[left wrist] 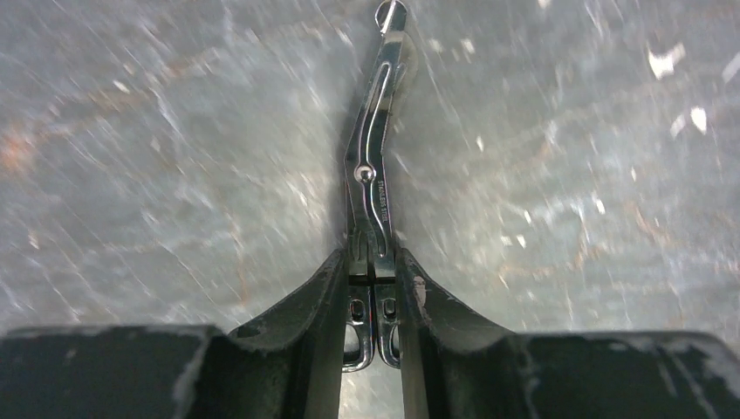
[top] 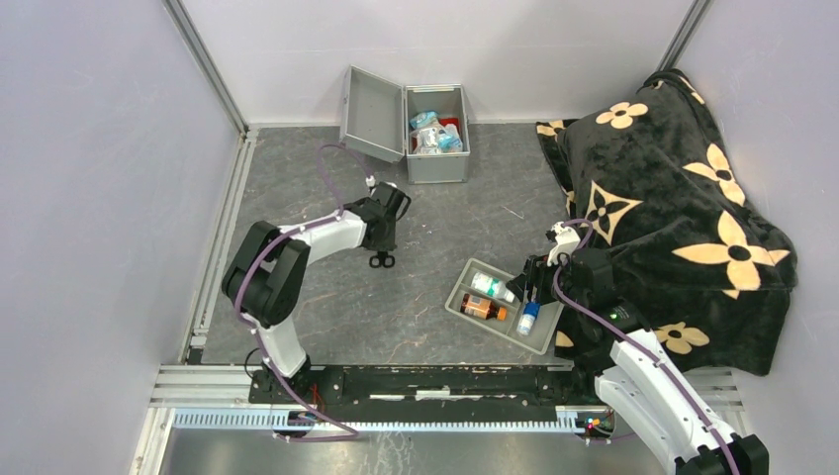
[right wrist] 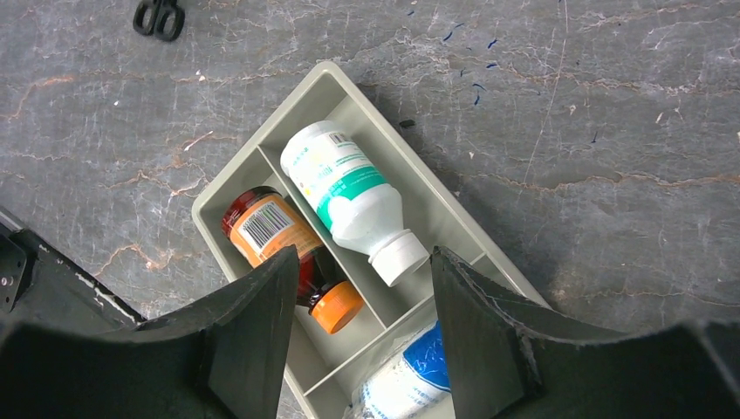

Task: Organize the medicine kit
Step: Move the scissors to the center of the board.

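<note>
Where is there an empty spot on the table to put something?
The bare table between the medicine kit and the grey tray is free. So is the patch in front, between the left arm and the tray. Crowded: the tray, full of bottles, under the right gripper.

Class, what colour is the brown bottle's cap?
The cap is orange, clearest in the right wrist view.

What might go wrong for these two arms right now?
The left gripper pinches thin steel scissors near one end; they might swivel or slip when lifted. The right gripper, open over the tray, might catch only the cap of the white bottle, or bump the brown bottle alongside.
</note>
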`<state>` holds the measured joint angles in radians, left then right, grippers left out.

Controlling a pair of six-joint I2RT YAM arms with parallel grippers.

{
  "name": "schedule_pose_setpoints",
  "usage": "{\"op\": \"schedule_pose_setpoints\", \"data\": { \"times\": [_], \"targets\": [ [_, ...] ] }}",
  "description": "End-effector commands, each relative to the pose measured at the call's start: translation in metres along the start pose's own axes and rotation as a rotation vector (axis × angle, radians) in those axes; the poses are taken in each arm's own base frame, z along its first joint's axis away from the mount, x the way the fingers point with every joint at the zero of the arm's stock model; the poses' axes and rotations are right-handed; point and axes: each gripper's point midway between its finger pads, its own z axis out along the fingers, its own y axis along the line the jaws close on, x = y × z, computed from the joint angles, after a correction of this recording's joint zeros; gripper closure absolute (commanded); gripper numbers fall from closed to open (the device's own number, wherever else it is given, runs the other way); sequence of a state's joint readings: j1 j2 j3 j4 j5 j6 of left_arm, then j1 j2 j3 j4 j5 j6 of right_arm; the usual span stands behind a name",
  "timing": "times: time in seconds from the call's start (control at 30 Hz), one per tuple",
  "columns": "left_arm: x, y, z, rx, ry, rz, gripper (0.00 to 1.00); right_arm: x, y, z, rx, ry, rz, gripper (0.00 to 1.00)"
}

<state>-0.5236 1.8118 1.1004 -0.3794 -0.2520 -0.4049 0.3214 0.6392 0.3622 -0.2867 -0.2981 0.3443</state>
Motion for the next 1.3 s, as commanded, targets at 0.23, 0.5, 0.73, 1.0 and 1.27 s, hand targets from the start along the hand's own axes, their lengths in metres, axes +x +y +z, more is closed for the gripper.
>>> {"op": "schedule_pose_setpoints", "data": {
  "times": [0.23, 0.5, 0.73, 1.0, 1.27],
  "targets": [
    [0.105, -0.046, -0.038, 0.061, 0.125, 0.078, 0.68, -0.012, 0.005, 0.000, -0.018, -0.044, -0.024, 0.36],
    [0.127, -0.043, -0.058, 0.038, 0.099, 0.142, 0.67, -0.025, 0.004, -0.004, -0.005, -0.083, -0.064, 0.31],
    [0.094, -0.042, -0.091, 0.085, -0.037, 0.086, 0.60, -0.046, 0.008, -0.002, -0.002, -0.111, -0.082, 0.26],
    [0.035, -0.042, -0.153, 0.152, -0.232, 0.022, 0.43, -0.109, 0.018, 0.026, -0.007, -0.154, -0.063, 0.25],
    [0.012, -0.018, -0.204, 0.178, -0.365, -0.008, 0.37, -0.193, 0.007, 0.098, 0.065, -0.156, -0.019, 0.27]
  ]
}}
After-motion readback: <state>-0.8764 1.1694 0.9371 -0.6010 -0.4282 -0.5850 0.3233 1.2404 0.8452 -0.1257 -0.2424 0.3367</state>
